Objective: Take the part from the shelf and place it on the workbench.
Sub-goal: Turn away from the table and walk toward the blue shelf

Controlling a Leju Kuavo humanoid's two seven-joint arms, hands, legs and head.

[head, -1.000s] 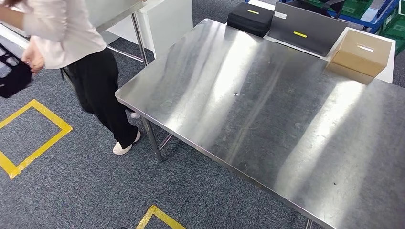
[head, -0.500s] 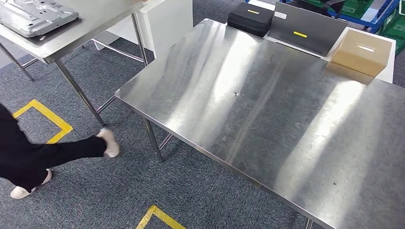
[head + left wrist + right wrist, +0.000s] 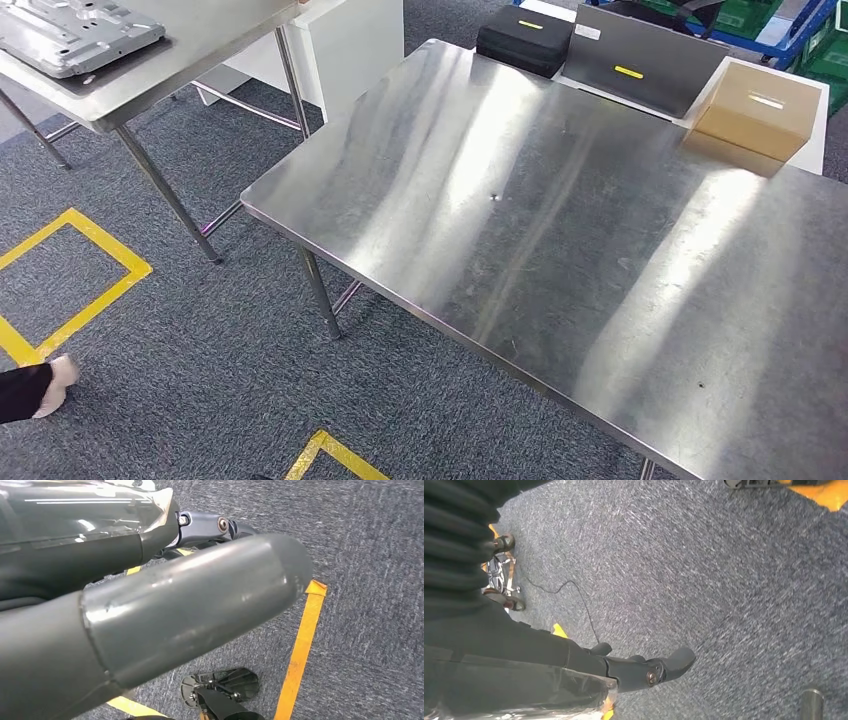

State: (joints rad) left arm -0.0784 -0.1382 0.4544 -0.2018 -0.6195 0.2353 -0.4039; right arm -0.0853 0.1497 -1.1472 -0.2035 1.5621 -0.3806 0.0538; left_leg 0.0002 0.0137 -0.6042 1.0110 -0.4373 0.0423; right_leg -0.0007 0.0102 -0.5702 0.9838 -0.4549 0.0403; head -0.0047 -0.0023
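Meanwhile both hands, left hand (image 3: pixel 190 610) and right hand (image 3: pixel 574 670), are hanging empty, fingers loosely extended, clear of the passing person's foot (image 3: pixel 55 385) near the floor tape.

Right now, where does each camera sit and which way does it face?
Head view: high on the body, facing forward and down at the steel workbench; no arms show.
Left wrist view: behind the hanging left hand, facing the carpet.
Right wrist view: behind the right hand, facing the floor.
All share carpet; head and left wrist share yellow tape.
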